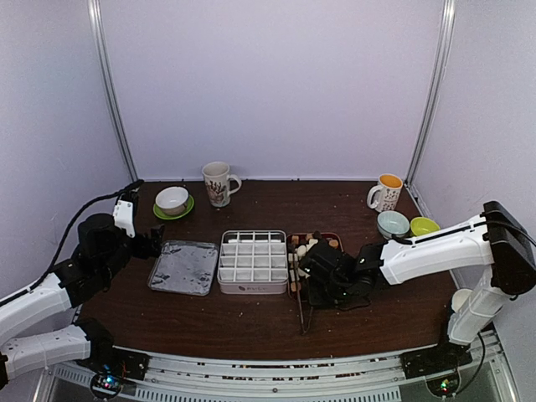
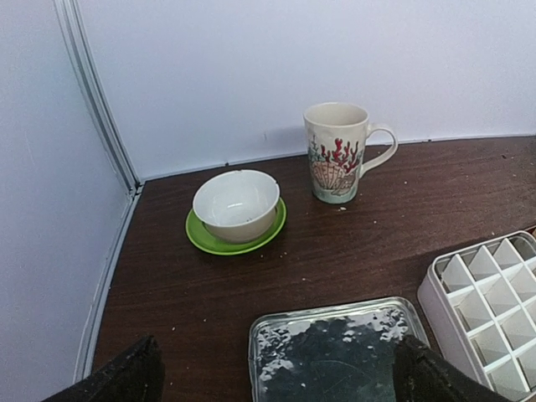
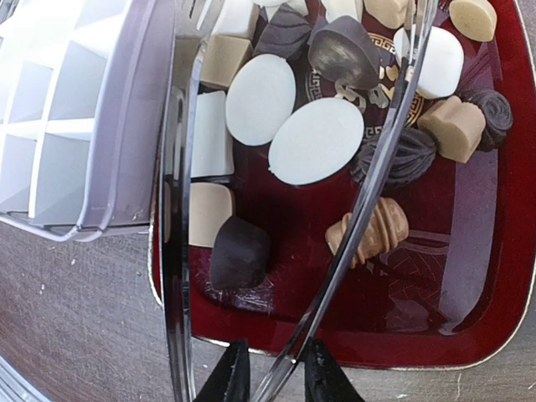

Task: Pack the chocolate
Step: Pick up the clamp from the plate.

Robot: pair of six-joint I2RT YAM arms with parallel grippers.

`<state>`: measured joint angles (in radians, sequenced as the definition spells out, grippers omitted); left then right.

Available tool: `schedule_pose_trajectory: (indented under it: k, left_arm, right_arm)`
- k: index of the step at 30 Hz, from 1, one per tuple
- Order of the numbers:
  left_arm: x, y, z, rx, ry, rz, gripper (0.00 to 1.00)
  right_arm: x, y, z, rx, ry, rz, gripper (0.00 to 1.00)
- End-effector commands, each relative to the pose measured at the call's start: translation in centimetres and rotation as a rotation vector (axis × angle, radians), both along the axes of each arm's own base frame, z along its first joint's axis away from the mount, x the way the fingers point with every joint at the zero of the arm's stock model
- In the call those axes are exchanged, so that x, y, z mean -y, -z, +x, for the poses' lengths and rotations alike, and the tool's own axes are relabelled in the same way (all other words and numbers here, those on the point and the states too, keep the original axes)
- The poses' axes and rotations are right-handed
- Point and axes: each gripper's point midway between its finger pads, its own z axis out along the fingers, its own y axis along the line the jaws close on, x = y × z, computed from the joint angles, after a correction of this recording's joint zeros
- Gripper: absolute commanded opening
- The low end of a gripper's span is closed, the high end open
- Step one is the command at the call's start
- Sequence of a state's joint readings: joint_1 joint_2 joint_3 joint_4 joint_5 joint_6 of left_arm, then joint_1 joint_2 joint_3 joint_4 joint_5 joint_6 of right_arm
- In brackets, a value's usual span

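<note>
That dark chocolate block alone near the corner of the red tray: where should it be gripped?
Probably across the flat sides of the dark block, coming straight down from above. In the right wrist view its right and lower sides face bare tray; a cream block crowds its upper left. The right tool holds the tongs, whose arms straddle it.

Left wrist view: my left fingers (image 2: 126, 378) show as two dark tips only; the bottom edge cuts off the rest. The same edge cuts the near side of the metal tray (image 2: 335, 352). The right edge cuts the white grid box (image 2: 481, 293).

Right wrist view: the metal tongs (image 3: 368, 184) run out of frame at top and bottom, so neither end is seen. The bottom edge clips my right fingers (image 3: 233, 377). I cannot tell whether they pinch the tong arm between them. The dark-red tray (image 3: 469, 285) is cut at the top.

Top view: my right arm (image 1: 427, 251) covers part of that tray. The chocolate (image 1: 314, 243) is too small to sort by kind.
</note>
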<state>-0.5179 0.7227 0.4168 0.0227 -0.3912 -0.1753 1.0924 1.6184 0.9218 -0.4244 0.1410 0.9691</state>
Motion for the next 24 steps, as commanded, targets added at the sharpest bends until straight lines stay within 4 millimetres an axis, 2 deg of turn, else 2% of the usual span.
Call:
schedule_pose_trajectory:
  k: [1,20,24]
  left_arm:
    - [-1.2,0.3,0.0,-0.006,-0.070,-0.010,0.98]
    - [-1.7,0.5,-0.2,-0.021,-0.092,-0.010,0.98]
    - [-1.7,0.3,-0.2,-0.017,-0.094,-0.012,0.98]
  right_arm:
    - [0.4,-0.3,0.8,0.026,0.031,-0.028,0.25]
    - [1.9,1.2,0.9,-0.009,0.090,-0.002,0.14]
    - [2.1,0.8,1.0,0.002,0.098,0.012,0.09]
